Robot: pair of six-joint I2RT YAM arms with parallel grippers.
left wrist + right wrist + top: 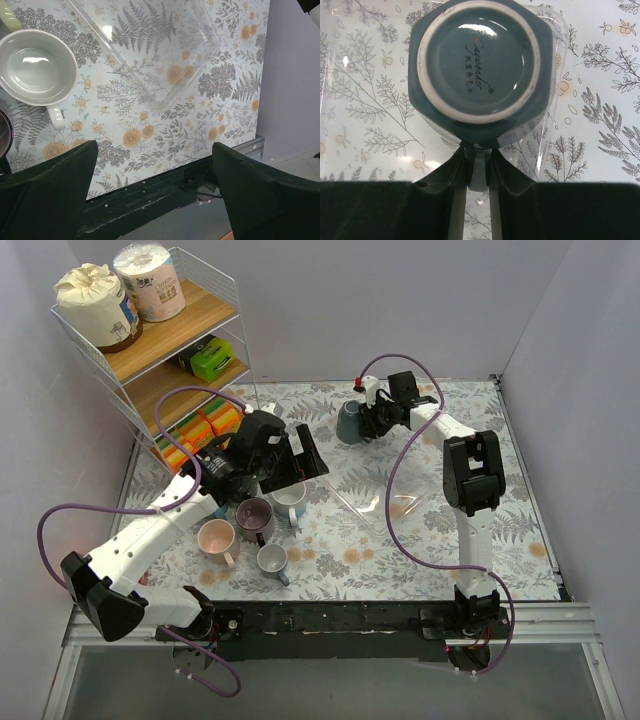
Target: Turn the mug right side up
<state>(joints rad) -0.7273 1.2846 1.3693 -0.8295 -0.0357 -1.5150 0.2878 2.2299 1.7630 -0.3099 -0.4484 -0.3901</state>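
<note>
A blue-grey mug (350, 422) is at the far middle of the table. In the right wrist view its white-ringed base (480, 70) faces the camera, so it is not upright. My right gripper (478, 165) is shut on the mug's handle (479, 167), with a finger on each side; it also shows in the top view (374, 420). A clear plastic tray (360, 100) shows behind the mug. My left gripper (295, 462) is open and empty, hovering above a group of cups at the left; in its wrist view (155, 185) the jaws stand wide apart.
Several upright mugs stand at the near left: pink (216, 537), dark purple (254, 518), white (290, 500) and small grey (271, 560). A clear tray (385, 502) lies mid-table. A wire shelf rack (150, 360) stands at the far left. Walls close both sides.
</note>
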